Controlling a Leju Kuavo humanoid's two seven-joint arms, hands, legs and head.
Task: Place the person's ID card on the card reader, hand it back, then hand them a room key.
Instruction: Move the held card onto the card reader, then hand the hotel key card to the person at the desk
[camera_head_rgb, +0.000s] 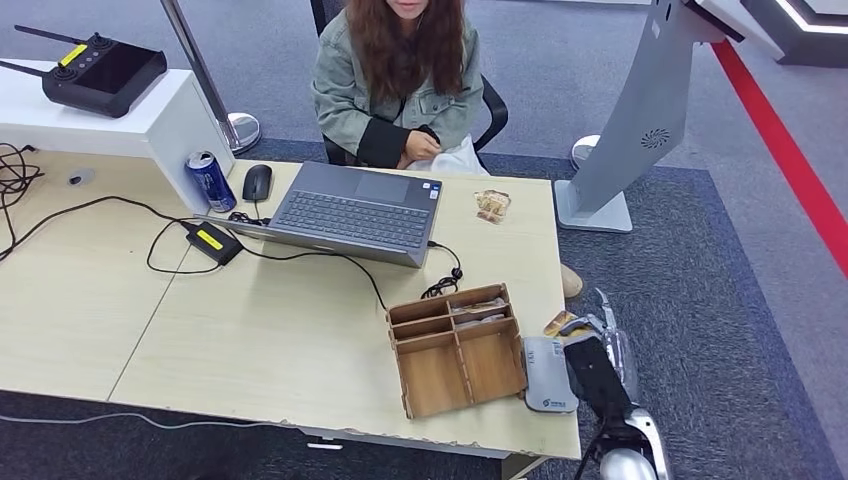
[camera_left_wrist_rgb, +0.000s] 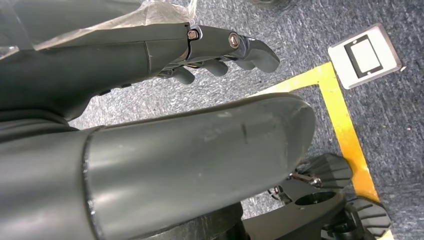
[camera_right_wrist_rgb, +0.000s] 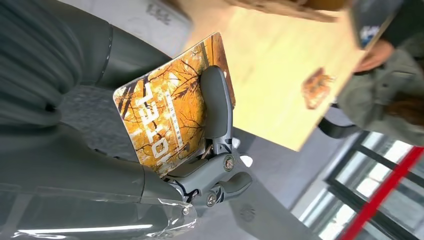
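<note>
Orange and printed with autumn branches, the room key (camera_right_wrist_rgb: 167, 117) sits pinched in the right hand (camera_right_wrist_rgb: 200, 150), a dark finger (camera_right_wrist_rgb: 216, 102) laid flat across its face and the card's back against the palm side. Its long axis runs roughly across that finger, and its free short edge points out past the finger toward the pale wooden surface (camera_head_rgb: 250, 330). In the head view the right hand (camera_head_rgb: 600, 350) hangs just off the surface's near right corner, immediately beside the grey card reader (camera_head_rgb: 548, 375), with a sliver of the orange card (camera_head_rgb: 558, 323) showing just beyond the reader. The reader lies touching or nearly touching the right wall of a wooden compartment box (camera_head_rgb: 455, 350), whose far slots hold more cards. Beyond the box, an open laptop (camera_head_rgb: 350, 212) faces a seated person (camera_head_rgb: 400, 80) in a denim jacket. The left hand (camera_left_wrist_rgb: 220, 50) hangs low over grey carpet, fingers loosely curled and apart with nothing in them.
</note>
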